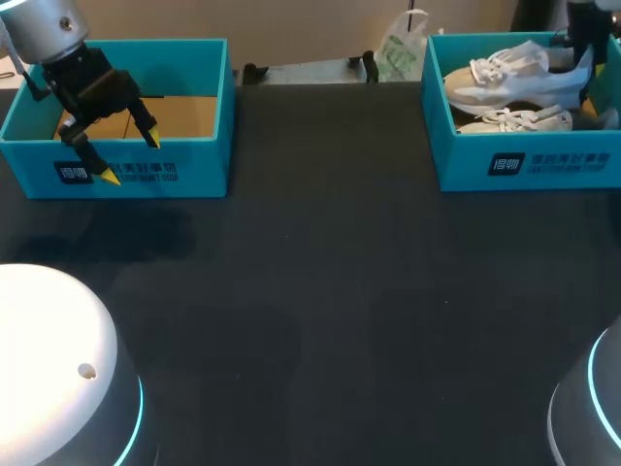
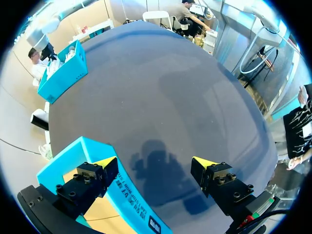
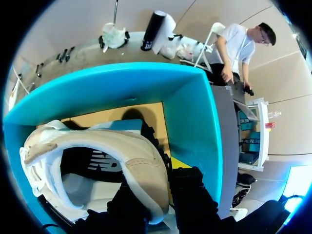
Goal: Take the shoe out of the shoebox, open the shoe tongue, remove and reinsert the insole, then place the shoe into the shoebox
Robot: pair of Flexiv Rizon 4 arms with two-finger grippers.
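Note:
A white and beige shoe (image 1: 514,76) lies tilted in the teal shoebox (image 1: 529,160) at the table's back right, over a second shoe (image 1: 514,121). My right gripper (image 3: 156,195) is shut on the shoe's (image 3: 97,146) heel collar, one finger inside the opening and one outside, close to the box wall (image 3: 195,112). In the head view the right arm (image 1: 585,39) comes down over the box's far right corner. My left gripper (image 1: 131,157) hangs open and empty over the front wall of a second teal box (image 1: 194,175) at the back left. That wall (image 2: 122,195) runs under its left finger.
The left box shows only its cardboard floor (image 1: 184,115). The dark table (image 1: 320,291) stretches between the two boxes. A white plastic bag (image 1: 400,49) and black clamps (image 1: 254,70) sit at the back edge. My arms' bases (image 1: 49,359) bulge at the front corners.

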